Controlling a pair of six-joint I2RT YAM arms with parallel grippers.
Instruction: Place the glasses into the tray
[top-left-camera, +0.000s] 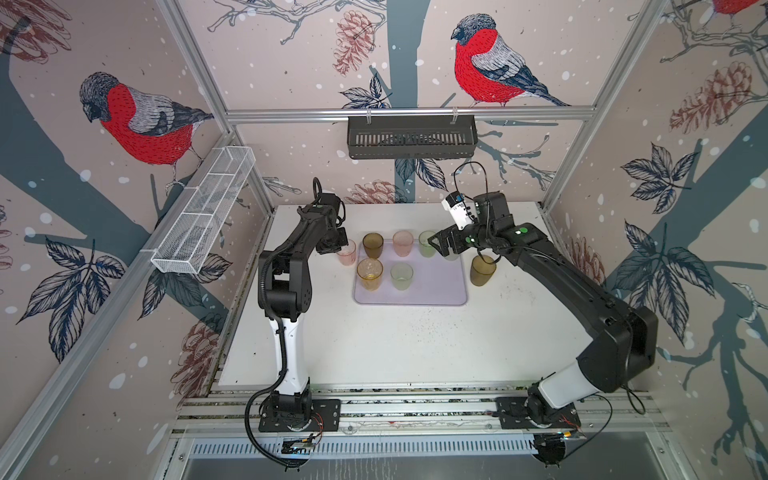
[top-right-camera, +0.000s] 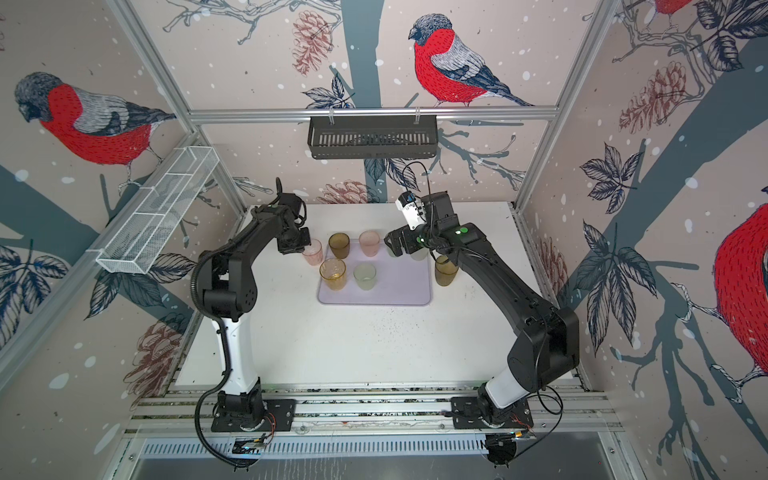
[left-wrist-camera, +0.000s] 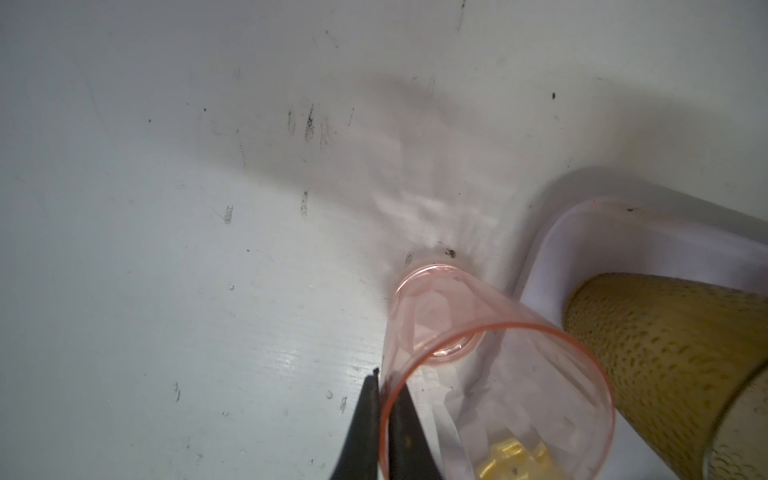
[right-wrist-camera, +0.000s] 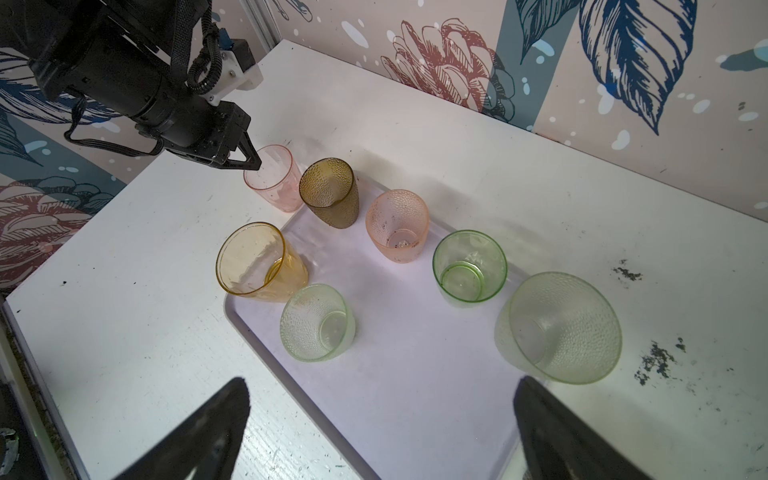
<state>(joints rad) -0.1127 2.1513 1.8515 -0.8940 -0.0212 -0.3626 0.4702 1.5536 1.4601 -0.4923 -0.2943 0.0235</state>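
Note:
The lilac tray (top-left-camera: 409, 298) (right-wrist-camera: 407, 374) holds a brown glass (right-wrist-camera: 330, 195), a frosted pink one (right-wrist-camera: 397, 226), a bright green one (right-wrist-camera: 469, 266), an amber one (right-wrist-camera: 257, 262) and a small pale green one (right-wrist-camera: 318, 324). A larger pale green glass (right-wrist-camera: 561, 328) stands at its corner. My left gripper (left-wrist-camera: 384, 399) (top-left-camera: 340, 249) is shut on the rim wall of a clear pink glass (left-wrist-camera: 478, 353) (top-left-camera: 347, 253), on the table just left of the tray. My right gripper (right-wrist-camera: 382, 384) (top-left-camera: 436, 245) hovers open over the tray's far right part. A taller amber glass (top-left-camera: 482, 270) stands right of the tray.
A black slotted basket (top-left-camera: 411, 137) hangs on the back rail. A white wire mesh basket (top-left-camera: 203, 212) hangs on the left wall. The white table (top-left-camera: 395, 349) stretches in front of the tray toward the arm bases.

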